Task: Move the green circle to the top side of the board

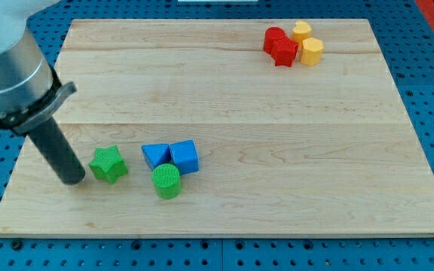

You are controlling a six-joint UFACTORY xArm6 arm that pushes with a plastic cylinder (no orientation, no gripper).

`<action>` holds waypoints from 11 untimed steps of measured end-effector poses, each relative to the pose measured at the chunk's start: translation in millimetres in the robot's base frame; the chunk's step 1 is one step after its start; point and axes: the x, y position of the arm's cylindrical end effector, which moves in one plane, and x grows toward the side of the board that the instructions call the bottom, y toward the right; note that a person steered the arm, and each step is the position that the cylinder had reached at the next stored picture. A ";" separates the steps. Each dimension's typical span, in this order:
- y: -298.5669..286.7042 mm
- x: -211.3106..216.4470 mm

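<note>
Wooden surface over a blue pegboard: the green circle sits near the view's bottom edge, so the job looks barely begun.

My tip rests just left of the green star, with the circle further right, touching the two blue blocks. Red blocks and yellow blocks cluster at the top. No jaws exist on this rod. The whole push upward remains.

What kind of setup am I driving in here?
Likely a lab tabletop pushing rig: a wooden board on blue perforated base, small coloured blocks like the green circle, my tip beside the green star.
</note>
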 end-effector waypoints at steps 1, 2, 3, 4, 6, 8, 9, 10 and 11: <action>17.6 -5.6; 0.2 -2.3; -30.1 -2.4; -54.5 17.3; -16.4 37.3; 51.7 46.9; 77.2 72.6; 130.6 88.1; 152.0 72.8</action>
